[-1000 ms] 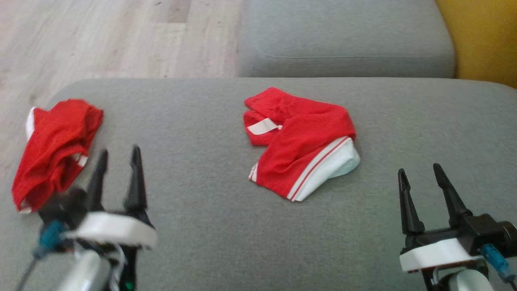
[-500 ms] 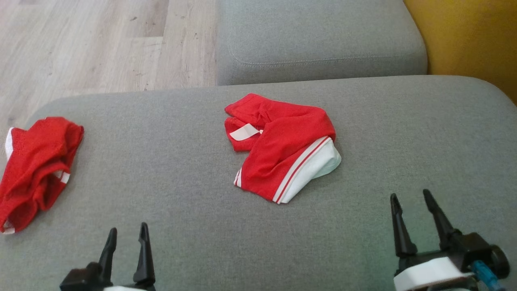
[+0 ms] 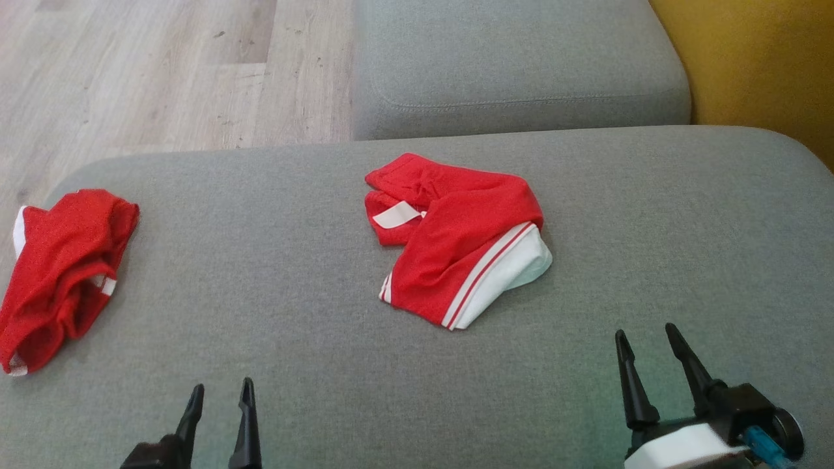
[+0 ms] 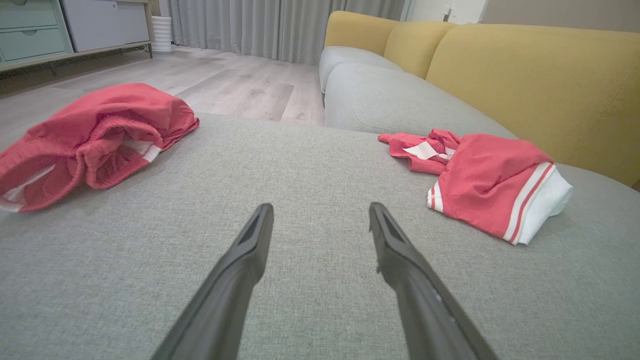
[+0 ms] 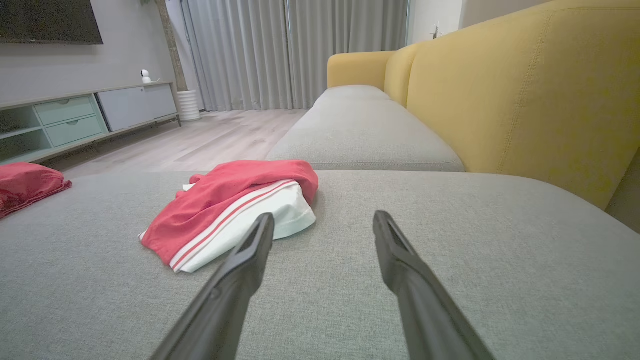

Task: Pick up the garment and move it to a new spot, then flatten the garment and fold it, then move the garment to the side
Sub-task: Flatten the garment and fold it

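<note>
**Desk:** Where was the garment?

**Photog:** The red-and-white garment [image 3: 456,241] lay crumpled near the ctr of the grey sofa cushion [image 3: 273,312]. Its white hem was toward the robot's R, w/ a white label [image 3: 394,215] on its L part. A second red garment [image 3: 62,273] sat bunched at the cushion's L edge, well apart from the first.

**Desk:** What did the head view give?

**Photog:** The layout from above. It took in both garments and the wood floor [image 3: 163,71] beyond the cushion on the L. A further grey cushion [image 3: 521,65] lay behind, and a yellow backrest [image 3: 749,58] stood at upper R.

**Desk:** And the wrist cams?

**Photog:** They looked low, along the fabric. The L wrist view took in grey curtains [image 4: 280,25] and a low cabinet [image 4: 75,25] across the room. The R wrist view had a dark screen [image 5: 47,20] on the wall above that cabinet, plus the backrest running down the sofa.

**Desk:** Grippers?

**Photog:** The L gripper [image 3: 222,385] was at lower L over bare cushion, fingers spread wide w/ nothing between them. The R gripper [image 3: 644,331] at lower R was likewise spread and empty. In the R wrist view, the finger at that view's left overlapped the white hem by line of sight. The head view put that gripper near the garment but apart from it. Couldn't tell whether either gripper touched the cushion.
</note>
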Controlling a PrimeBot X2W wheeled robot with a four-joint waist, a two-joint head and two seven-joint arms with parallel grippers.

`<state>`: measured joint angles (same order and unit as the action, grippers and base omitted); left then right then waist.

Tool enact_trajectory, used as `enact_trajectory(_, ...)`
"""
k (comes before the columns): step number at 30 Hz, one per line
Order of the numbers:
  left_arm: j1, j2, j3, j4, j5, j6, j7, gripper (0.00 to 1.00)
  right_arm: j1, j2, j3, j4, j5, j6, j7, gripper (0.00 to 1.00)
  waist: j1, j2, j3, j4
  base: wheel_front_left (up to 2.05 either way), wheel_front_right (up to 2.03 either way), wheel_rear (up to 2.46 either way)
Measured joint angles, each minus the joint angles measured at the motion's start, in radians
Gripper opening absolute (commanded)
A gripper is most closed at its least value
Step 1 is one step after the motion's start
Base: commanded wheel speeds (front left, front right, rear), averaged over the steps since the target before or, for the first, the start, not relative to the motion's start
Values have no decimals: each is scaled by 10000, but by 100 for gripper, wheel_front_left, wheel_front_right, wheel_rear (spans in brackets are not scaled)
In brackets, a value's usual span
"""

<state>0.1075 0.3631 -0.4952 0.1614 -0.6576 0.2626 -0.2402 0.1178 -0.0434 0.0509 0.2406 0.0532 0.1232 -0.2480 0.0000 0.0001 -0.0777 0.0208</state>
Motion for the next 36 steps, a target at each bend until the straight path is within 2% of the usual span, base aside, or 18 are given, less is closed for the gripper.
enact_trajectory(18,-1,-27,-73,123,-12,-75,0,100,-8,0,-33,10,-6,0,0,100,0,0,-6,100,0,0,0)
enact_trajectory(23,-3,-27,-215,73,-10,-77,4,100,-150,0,-86,150,-364,0,0,100,0,0,98,310,0,0,0)
enact_trajectory(27,-81,-25,-276,-88,82,-69,17,100,-1002,0,-217,589,-938,0,92,100,0,0,288,548,0,0,0)
enact_trajectory(32,-438,-35,-472,-245,228,-71,105,100,-2810,-59,-215,1942,-1910,0,1028,100,0,0,699,913,0,0,0)
enact_trajectory(36,-754,-174,-560,-309,274,-81,104,100,-4105,-623,150,3371,-1937,0,1733,100,3,0,1244,1220,0,0,0)
